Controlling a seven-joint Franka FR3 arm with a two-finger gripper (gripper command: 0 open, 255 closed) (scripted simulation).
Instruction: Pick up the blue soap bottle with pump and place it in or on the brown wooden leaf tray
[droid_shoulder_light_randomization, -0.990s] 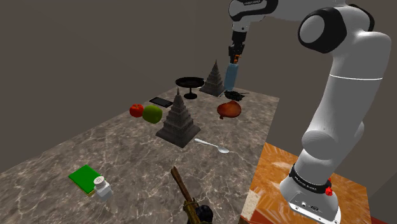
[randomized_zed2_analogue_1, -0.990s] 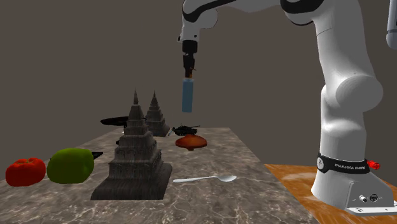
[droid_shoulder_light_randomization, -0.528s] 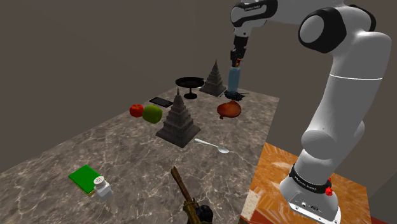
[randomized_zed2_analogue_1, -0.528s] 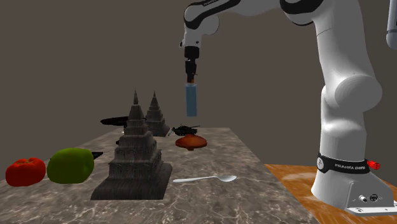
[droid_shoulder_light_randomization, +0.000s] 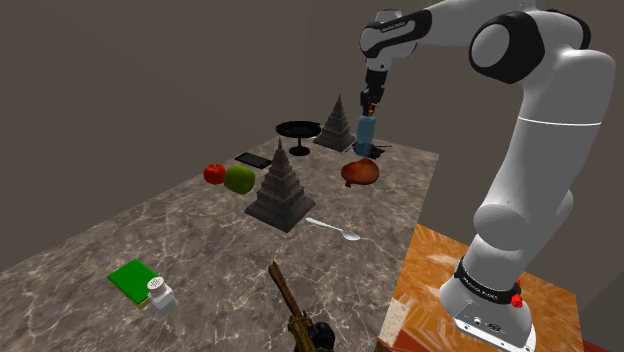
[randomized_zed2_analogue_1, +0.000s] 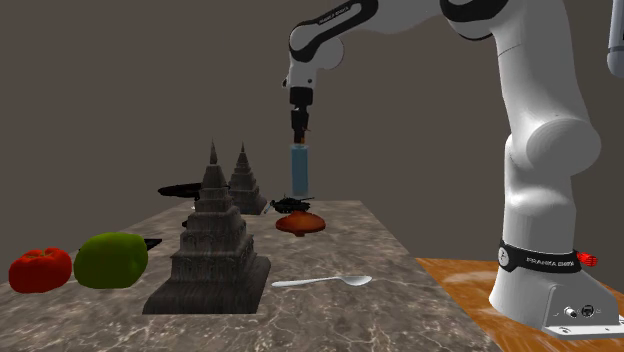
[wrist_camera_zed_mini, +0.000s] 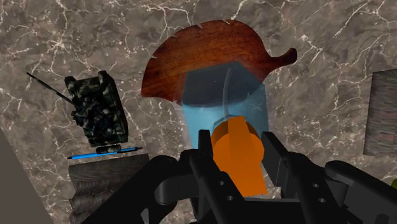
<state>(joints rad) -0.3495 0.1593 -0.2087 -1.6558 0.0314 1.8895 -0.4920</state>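
The fingers (wrist_camera_zed_mini: 273, 153) were clamped tight on the orange pump of the blue bottle (wrist_camera_zed_mini: 213, 105). The bottle hung upright in the air, just above the brown leaf-shaped tray (wrist_camera_zed_mini: 203, 60) and not touching it. The tray lay on the marble table (droid_shoulder_light_randomization: 200, 250), a toy tank (wrist_camera_zed_mini: 98, 111) sat just beside it, and a spoon (droid_shoulder_light_randomization: 335, 229) lay farther from the black stand.

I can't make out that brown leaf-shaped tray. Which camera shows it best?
The wrist view: the leaf tray is seen from above, outline and stem clear, partly behind the blue pump bottle. The shoulder and second exterior views show it nearly edge-on.
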